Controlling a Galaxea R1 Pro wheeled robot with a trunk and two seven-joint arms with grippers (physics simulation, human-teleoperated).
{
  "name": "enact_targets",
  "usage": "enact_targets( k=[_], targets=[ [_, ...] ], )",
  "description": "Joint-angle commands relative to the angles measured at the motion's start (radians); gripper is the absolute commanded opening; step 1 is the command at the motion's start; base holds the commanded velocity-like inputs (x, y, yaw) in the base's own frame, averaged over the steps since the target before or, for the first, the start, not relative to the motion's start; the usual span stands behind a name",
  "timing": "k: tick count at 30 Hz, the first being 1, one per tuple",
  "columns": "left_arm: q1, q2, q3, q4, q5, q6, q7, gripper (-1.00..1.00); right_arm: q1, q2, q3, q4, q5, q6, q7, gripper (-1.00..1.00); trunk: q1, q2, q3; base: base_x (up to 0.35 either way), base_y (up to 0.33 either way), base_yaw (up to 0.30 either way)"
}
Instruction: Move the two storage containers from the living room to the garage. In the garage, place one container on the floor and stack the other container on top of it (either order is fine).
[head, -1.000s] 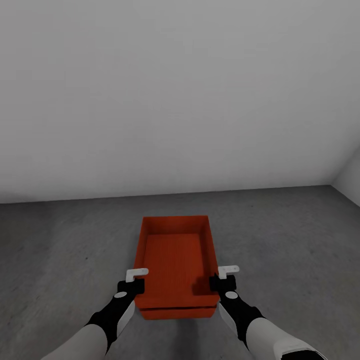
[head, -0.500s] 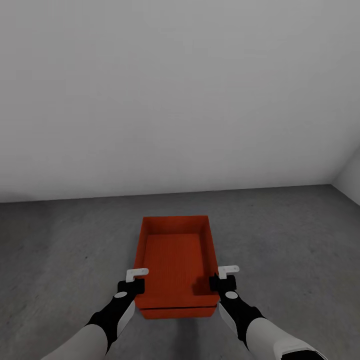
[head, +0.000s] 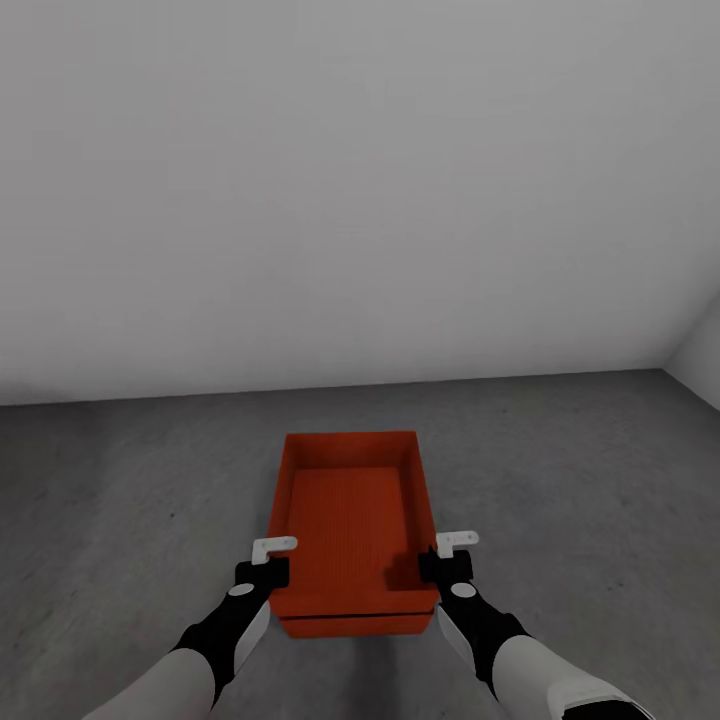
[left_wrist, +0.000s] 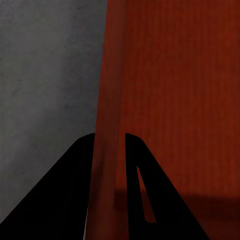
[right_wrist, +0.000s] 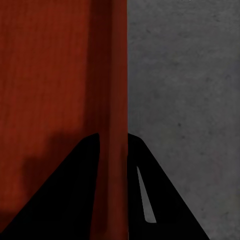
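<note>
An orange-red storage container (head: 350, 520) lies lengthwise ahead of me on the dark grey concrete floor (head: 560, 480). Under its near end a thin dark seam shows, with the edge of a second storage container (head: 355, 628) below it. My left gripper (head: 262, 572) is shut on the upper container's left wall near the front corner. My right gripper (head: 443, 565) is shut on its right wall. In the left wrist view the wall (left_wrist: 110, 100) runs between the black fingers (left_wrist: 75, 190). The right wrist view shows the same, wall (right_wrist: 112, 90) between fingers (right_wrist: 150, 190).
A plain white wall (head: 360, 200) rises behind the containers. It meets a side wall at a corner on the far right (head: 690, 355). Bare concrete floor (head: 120, 500) spreads to both sides of the stack.
</note>
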Motion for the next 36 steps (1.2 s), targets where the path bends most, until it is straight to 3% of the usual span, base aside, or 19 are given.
enact_targets(
  k=[1,15,16,17,36],
  targets=[
    [0.0,0.0,0.009,0.003,0.003,-0.001,0.057,-1.0,-0.001,-0.001,-0.022,-0.006,0.017,-0.003,-0.014,-1.0,0.0,0.0,-0.001,0.0,0.0,0.0],
    [0.0,0.001,0.007,0.002,-0.002,-0.001,0.056,-1.0,-0.001,-0.001,-0.021,-0.004,0.026,-0.003,-0.011,-1.0,0.0,0.0,-0.001,0.0,0.0,0.0],
    [0.0,0.001,0.007,0.002,-0.002,-0.001,0.056,-1.0,-0.001,-0.001,-0.021,-0.004,0.025,-0.003,-0.011,1.0,0.0,0.0,-0.001,0.0,0.0,0.0],
    [0.0,0.001,0.007,0.003,-0.002,-0.001,0.056,1.0,-0.001,-0.001,-0.021,-0.004,0.024,-0.002,-0.011,1.0,0.0,0.0,-0.001,0.0,0.0,0.0],
    [0.0,0.0,0.007,0.002,0.0,-0.001,0.056,1.0,-0.001,-0.001,-0.019,-0.004,0.025,-0.003,-0.011,1.0,0.0,0.0,-0.001,0.0,0.0,0.0]
  ],
)
